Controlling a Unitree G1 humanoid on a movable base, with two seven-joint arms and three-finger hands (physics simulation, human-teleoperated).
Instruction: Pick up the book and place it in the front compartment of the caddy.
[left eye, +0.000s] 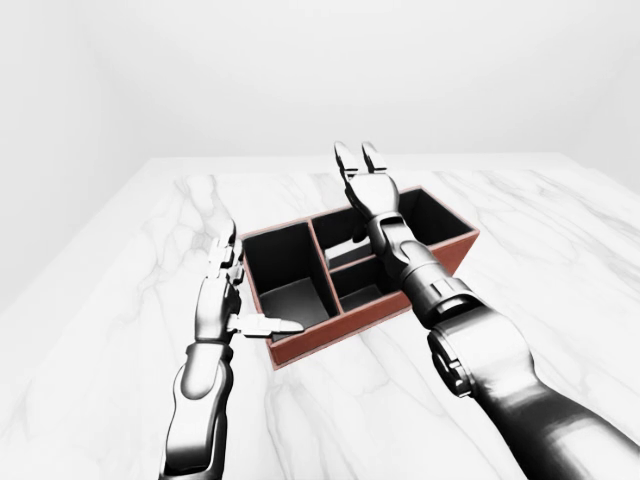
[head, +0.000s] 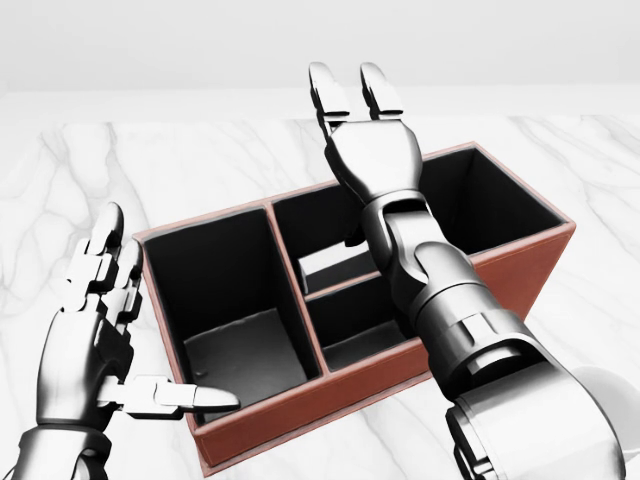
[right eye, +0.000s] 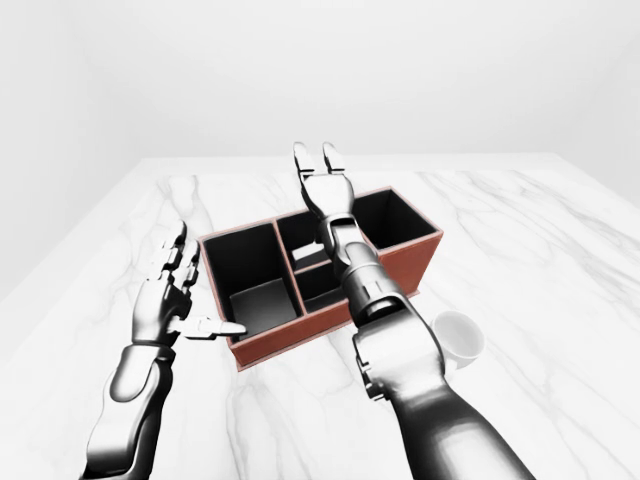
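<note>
The red-brown caddy (head: 330, 398) with black compartments stands on the marble table. The book (head: 325, 267), a pale slab, lies tilted low inside the upper middle compartment, partly hidden by my right forearm. My right hand (head: 348, 92) is open above that compartment, its fingers pointing up and away from the book. My left hand (head: 140, 330) is open and empty just left of the caddy, its thumb reaching over the large left compartment's lower corner.
A white cup (right eye: 460, 338) stands on the table to the right of the caddy, near my right forearm. The marble tabletop (left eye: 560, 250) spreads wide on every side of the caddy.
</note>
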